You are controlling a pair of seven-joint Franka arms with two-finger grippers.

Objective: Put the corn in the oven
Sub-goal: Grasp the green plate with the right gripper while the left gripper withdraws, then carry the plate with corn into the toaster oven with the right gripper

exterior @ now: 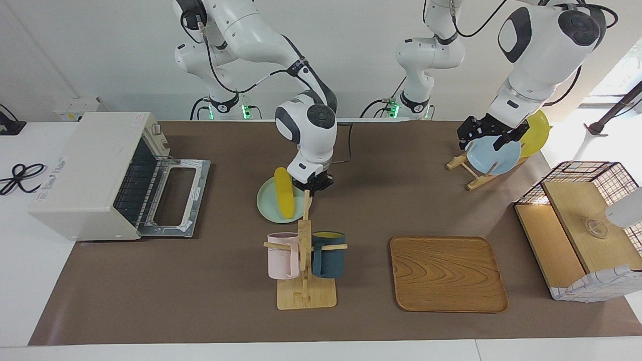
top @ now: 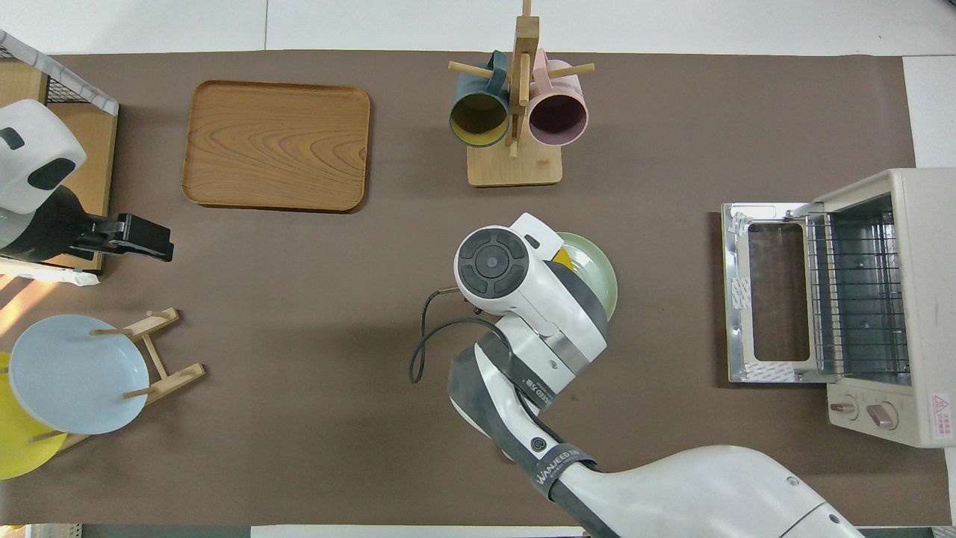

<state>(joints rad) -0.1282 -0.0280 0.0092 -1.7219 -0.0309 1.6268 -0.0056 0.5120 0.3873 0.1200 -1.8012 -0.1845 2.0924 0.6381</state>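
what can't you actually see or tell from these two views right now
1. Overhead view: the corn is almost wholly hidden under the right arm's wrist, and so is the right gripper.
2. Facing view: whether that gripper touches the corn cannot be told; it sits low beside the cob, over the green plate.
3. Overhead view: the yellow plate is cut off by the picture's edge.
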